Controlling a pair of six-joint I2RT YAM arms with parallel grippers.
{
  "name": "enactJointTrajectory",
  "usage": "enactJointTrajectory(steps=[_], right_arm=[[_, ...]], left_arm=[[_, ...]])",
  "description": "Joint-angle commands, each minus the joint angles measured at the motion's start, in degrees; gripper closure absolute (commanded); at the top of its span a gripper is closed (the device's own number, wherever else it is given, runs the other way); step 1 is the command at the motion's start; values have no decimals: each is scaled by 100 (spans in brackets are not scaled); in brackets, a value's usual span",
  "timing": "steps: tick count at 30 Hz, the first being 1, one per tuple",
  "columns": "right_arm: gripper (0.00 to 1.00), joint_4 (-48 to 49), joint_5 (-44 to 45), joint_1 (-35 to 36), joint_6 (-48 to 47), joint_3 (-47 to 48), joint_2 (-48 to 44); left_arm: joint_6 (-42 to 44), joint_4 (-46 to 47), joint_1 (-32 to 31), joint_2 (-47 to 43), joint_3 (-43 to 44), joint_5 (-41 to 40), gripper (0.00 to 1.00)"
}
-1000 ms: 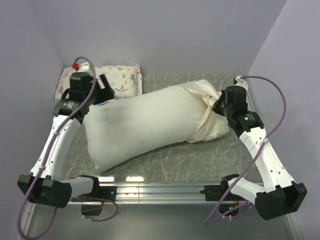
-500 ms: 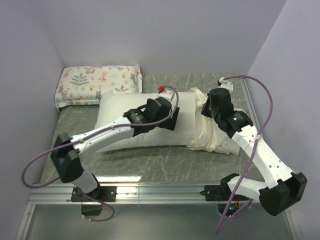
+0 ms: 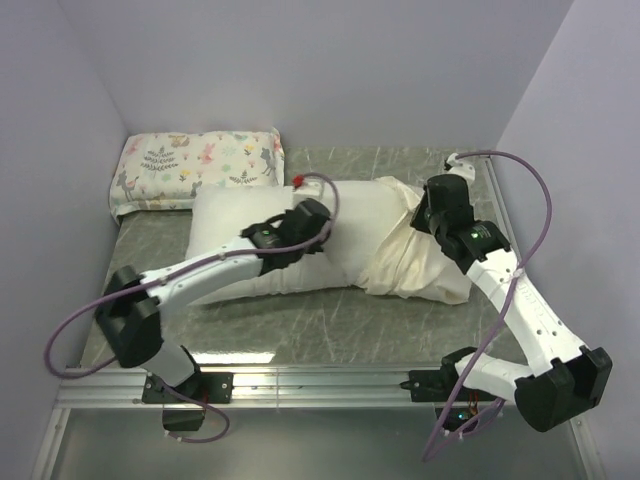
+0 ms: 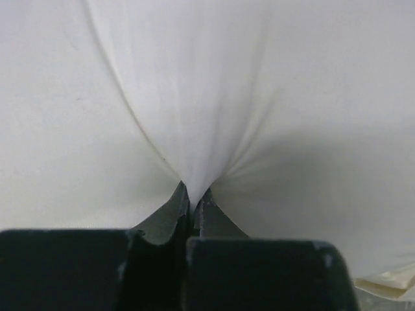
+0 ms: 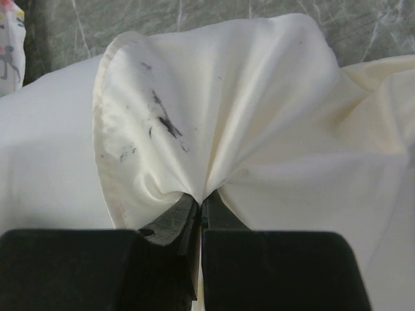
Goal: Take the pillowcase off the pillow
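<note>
Two arms of mine reach in from the near edge of the grey table (image 3: pixel 330 320) toward the plump white pillow (image 3: pixel 228 215), which lies across it. My left gripper (image 4: pixel 192 202) is clamped tight on a pinch of the pillow's bare white cover, near its middle. At the pillow's right end the cream pillowcase (image 3: pixel 425 270) is bunched up, covering only that end. My right gripper (image 5: pixel 201 206) is pinched closed on a gathered fold of it, marked with dark smudges. Just behind the pillow's far left corner sits a small floral-print pillow (image 3: pixel 195 165).
</note>
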Motion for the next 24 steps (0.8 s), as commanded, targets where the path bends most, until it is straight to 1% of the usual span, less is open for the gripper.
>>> enactJointTrajectory(steps=[1, 2, 4, 6, 7, 13, 14, 16, 17, 19, 24], right_arm=[[100, 221, -111, -536, -160, 175, -206], [100, 213, -225, -661, -178, 175, -224], [100, 178, -349, -1011, -204, 202, -250], [100, 142, -471, -1180, -248, 245, -285], [100, 142, -524, -1302, -239, 263, -312], [100, 55, -578, -1427, -248, 395, -285], [100, 46, -560, -1488, -248, 386, -277], [100, 37, -630, -1611, -274, 351, -251], [100, 54, -674, -1663, -275, 334, -242], [100, 89, -744, -1831, -266, 228, -215], [100, 335, -912, -2051, -143, -166, -75]], left_arm=[[-227, -435, 934, -1079, -693, -118, 100], [-201, -408, 1223, -1535, -816, -56, 100], [-201, -547, 1506, -1985, -800, 67, 100], [-175, -732, 1787, -2215, -738, 76, 100], [-175, -759, 1823, -2399, -720, 76, 100], [-166, -979, 2087, -2603, -562, 50, 100], [-157, -987, 2209, -2672, -553, 58, 100], [-148, -883, 2394, -2926, -579, 207, 100], [-148, -856, 2621, -3015, -571, 495, 100], [-139, -803, 2790, -3182, -518, 717, 100], [-87, -1014, 3054, -3235, -176, 858, 100]])
